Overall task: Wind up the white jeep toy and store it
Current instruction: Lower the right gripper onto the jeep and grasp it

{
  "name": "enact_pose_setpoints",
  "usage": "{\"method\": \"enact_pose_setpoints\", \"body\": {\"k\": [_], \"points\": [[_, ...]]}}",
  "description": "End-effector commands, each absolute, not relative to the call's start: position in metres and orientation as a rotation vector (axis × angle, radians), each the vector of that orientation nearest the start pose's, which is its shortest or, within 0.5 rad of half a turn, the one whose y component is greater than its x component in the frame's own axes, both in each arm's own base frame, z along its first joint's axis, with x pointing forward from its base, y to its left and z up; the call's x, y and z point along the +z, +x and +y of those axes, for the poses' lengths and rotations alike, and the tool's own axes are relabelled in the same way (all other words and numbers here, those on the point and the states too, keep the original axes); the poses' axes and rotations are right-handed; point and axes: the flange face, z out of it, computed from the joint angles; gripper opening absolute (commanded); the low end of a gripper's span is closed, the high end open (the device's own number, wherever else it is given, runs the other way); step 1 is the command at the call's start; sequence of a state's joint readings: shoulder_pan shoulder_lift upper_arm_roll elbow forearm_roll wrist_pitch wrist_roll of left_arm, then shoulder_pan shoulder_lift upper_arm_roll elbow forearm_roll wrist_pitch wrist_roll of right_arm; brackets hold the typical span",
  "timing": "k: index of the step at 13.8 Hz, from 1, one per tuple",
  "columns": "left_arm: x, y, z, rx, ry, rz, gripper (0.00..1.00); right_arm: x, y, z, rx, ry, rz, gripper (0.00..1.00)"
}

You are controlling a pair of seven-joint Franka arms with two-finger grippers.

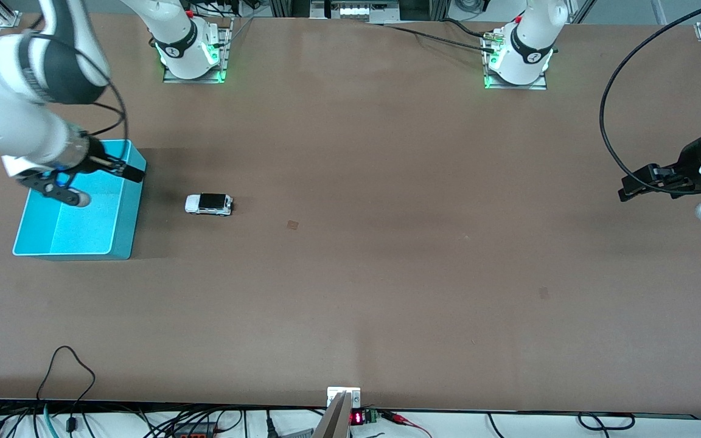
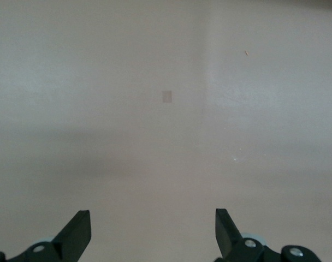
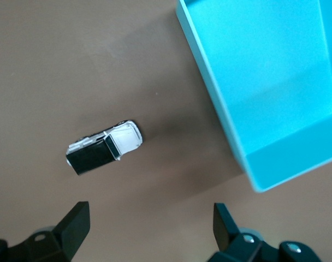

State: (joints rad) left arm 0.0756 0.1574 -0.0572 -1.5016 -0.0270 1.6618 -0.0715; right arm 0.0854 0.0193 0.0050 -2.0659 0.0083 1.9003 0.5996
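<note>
The task is sitting at its opening step: the white jeep toy [image 1: 209,204] is resting on its wheels on the table [image 1: 387,274], untouched, just beside the turquoise bin [image 1: 125,228], so the right hand [image 1: 86,179], hanging released over the bin, is needing to swing off it and descend onto the toy. The left hand [image 2: 152,232], also spread wide, is waiting over bare table at its own end, well apart from the toy.

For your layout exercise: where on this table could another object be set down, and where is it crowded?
Bare brown tabletop runs from the small white jeep toy to the open left gripper. It is crowded only where the turquoise plastic bin, under the open right gripper, stands beside the jeep.
</note>
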Motion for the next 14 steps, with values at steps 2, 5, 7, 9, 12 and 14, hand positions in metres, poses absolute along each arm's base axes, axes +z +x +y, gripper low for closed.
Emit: {"method": "enact_pose_setpoints", "body": {"k": [2,5,7,9,12,14], "points": [[0.589,0.602,0.014,-0.015,-3.191,-0.170,1.00,0.373,0.497,0.091,0.184,-2.907,1.321,1.00],[0.593,0.602,0.013,-0.038,-3.178,-0.146,1.00,0.335,0.494,0.117,0.165,-2.711,1.728,1.00],[0.596,0.600,0.013,-0.045,-3.178,-0.143,1.00,0.311,0.498,0.127,0.147,-2.593,1.909,1.00],[0.597,0.597,0.014,-0.033,-3.179,-0.145,1.00,0.281,0.500,0.143,0.130,-2.495,2.040,1.00],[0.600,0.591,0.013,-0.009,-3.179,-0.139,1.00,0.247,0.520,0.154,0.031,-2.290,2.152,1.00],[0.603,0.589,0.015,-0.013,-3.183,-0.091,1.00,0.234,0.520,0.159,0.036,-2.281,2.169,1.00]]}}
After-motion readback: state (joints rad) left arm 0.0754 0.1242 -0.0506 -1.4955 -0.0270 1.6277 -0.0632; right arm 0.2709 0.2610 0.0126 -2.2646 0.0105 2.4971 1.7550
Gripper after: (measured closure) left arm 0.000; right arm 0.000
